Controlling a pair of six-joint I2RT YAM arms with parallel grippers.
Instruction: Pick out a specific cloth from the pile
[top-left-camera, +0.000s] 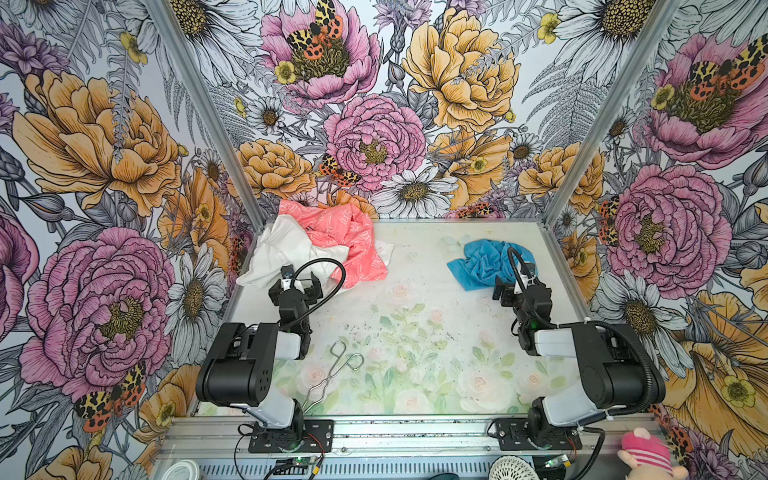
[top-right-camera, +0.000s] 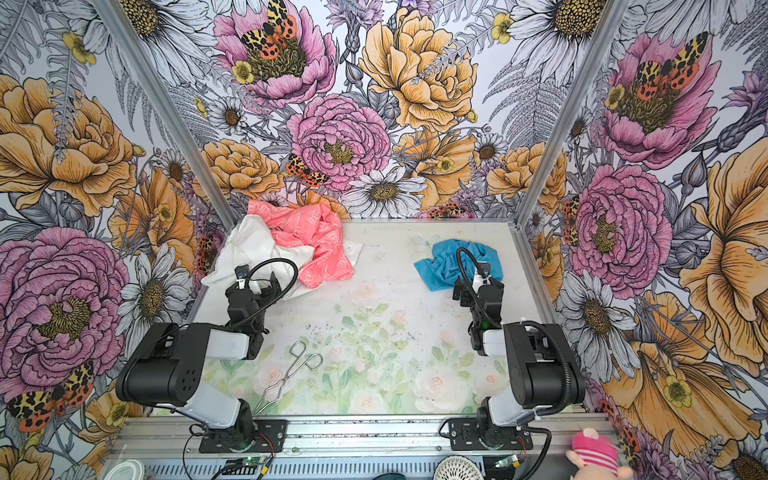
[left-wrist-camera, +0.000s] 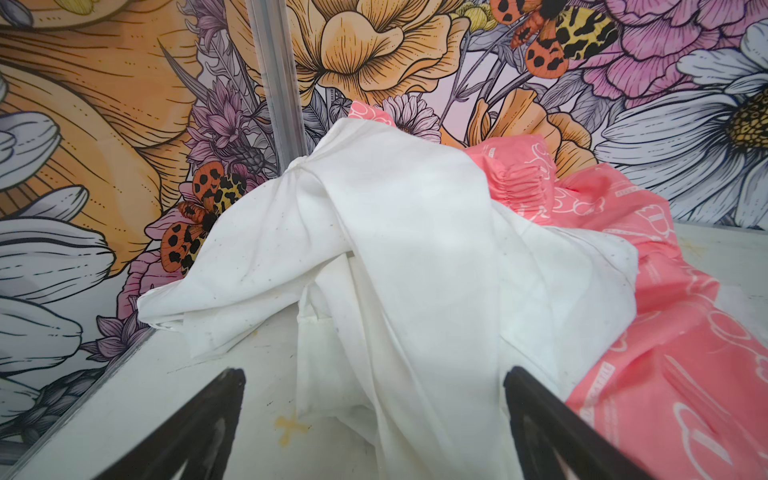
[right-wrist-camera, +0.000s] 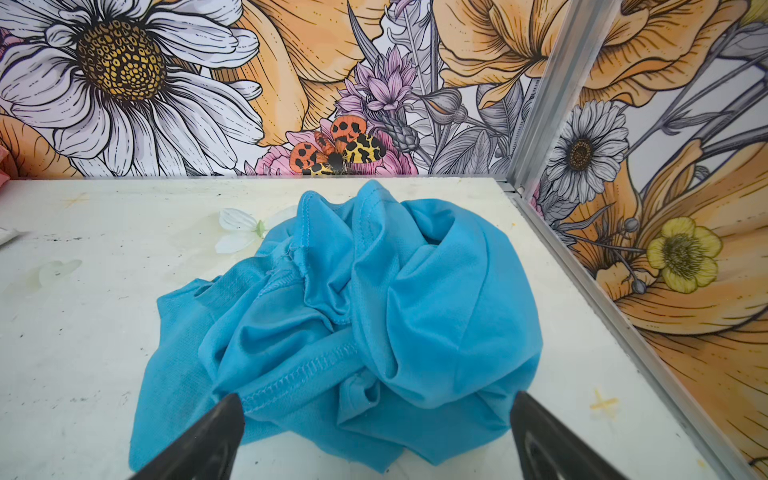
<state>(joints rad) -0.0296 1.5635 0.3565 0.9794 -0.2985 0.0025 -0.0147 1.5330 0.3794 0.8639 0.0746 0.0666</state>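
The cloth (top-left-camera: 478, 266) (top-right-camera: 444, 266) (right-wrist-camera: 353, 311) is a crumpled turquoise-blue piece lying alone at the back right of the table, apart from the pile. The pile sits in the back left corner: a white cloth (top-left-camera: 286, 249) (top-right-camera: 257, 249) (left-wrist-camera: 395, 249) with a coral-pink printed cloth (top-left-camera: 349, 237) (top-right-camera: 320, 237) (left-wrist-camera: 665, 332) draped behind and beside it. My right gripper (top-left-camera: 515, 286) (top-right-camera: 478, 284) (right-wrist-camera: 376, 399) stands open at the blue cloth's near edge, with the fabric beyond and below its fingers and not pinched. My left gripper (top-left-camera: 296, 284) (top-right-camera: 254, 286) (left-wrist-camera: 374, 374) is open at the white cloth's near edge.
Metal tongs (top-left-camera: 332, 374) (top-right-camera: 291, 372) lie on the flowered table mat (top-left-camera: 415, 353) near the front left. Floral walls with aluminium corner posts (top-left-camera: 569, 137) close in the back and sides. A pink plush toy (top-left-camera: 644, 453) sits outside the front rail.
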